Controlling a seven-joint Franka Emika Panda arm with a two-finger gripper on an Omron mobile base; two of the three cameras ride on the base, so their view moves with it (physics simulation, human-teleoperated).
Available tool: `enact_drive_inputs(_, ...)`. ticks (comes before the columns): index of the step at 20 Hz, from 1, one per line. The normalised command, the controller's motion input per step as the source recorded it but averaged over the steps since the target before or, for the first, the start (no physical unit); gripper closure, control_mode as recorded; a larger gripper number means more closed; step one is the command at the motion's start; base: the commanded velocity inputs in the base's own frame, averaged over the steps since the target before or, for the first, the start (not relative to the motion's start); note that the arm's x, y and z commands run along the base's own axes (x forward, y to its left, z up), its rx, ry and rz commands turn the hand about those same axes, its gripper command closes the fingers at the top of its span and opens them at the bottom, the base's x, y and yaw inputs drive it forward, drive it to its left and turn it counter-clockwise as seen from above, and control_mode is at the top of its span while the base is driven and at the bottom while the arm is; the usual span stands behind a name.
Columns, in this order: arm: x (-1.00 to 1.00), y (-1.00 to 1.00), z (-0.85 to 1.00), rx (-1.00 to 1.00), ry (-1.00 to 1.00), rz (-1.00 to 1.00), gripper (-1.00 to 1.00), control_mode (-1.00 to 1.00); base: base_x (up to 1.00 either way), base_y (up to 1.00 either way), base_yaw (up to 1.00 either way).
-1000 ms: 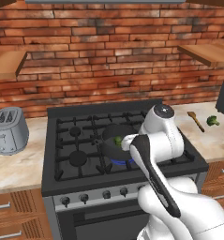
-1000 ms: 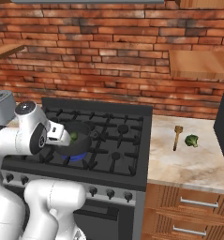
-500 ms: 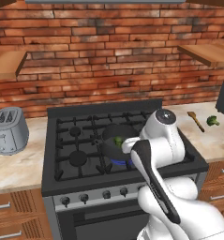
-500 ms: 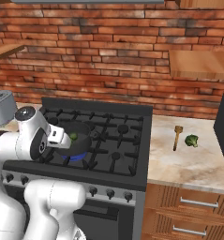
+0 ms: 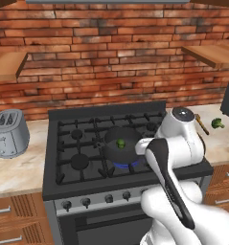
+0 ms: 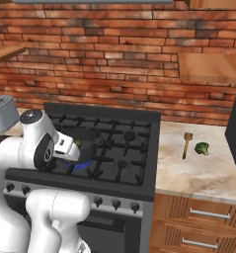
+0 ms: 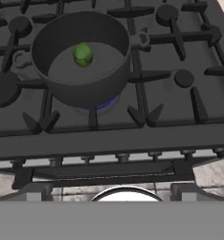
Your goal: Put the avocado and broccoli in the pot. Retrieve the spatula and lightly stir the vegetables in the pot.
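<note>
Avocado in the pot – broccoli and spatula on the counter

A black gas stove (image 5: 87, 158) held the dark grey pot (image 7: 80, 61) over a lit blue flame on a front burner, the avocado (image 7: 83, 54) resting inside it; the gripper (image 6: 70, 146) hung high in front of the pot, jaws spread wide and holding nothing – on the right countertop (image 6: 188, 173) the wooden spatula (image 6: 186, 144) lay just beside the broccoli (image 6: 202, 147), well apart from the pot

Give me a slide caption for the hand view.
Avocado sits inside the pot over a lit stove burner, viewed from above the stove's front edge.
</note>
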Motion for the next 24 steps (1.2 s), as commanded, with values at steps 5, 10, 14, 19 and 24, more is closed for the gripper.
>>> enact_drive_inputs(5, -0.06, -0.52, 0.0, 0.06, 0.0, 0.0, -1.0, -1.0, 0.0, 0.0, 0.0)
enact_drive_inputs(10, 0.0, -0.13, 0.0, 0.01, 0.0, 0.0, -1.0, 1.0, 0.0, -0.09, 0.0)
enact_drive_inputs(14, 0.0, 0.0, 0.0, 0.0, 0.0, 0.0, -1.0, 1.0, -0.06, -0.3, 0.0)
enact_drive_inputs(19, 0.0, 0.0, 0.0, 0.0, 0.0, 0.0, -1.0, 1.0, 0.0, -0.89, -0.01)
enact_drive_inputs(24, 0.0, 0.0, 0.0, 0.0, 0.0, 0.0, -1.0, 1.0, -0.21, -1.0, -0.05)
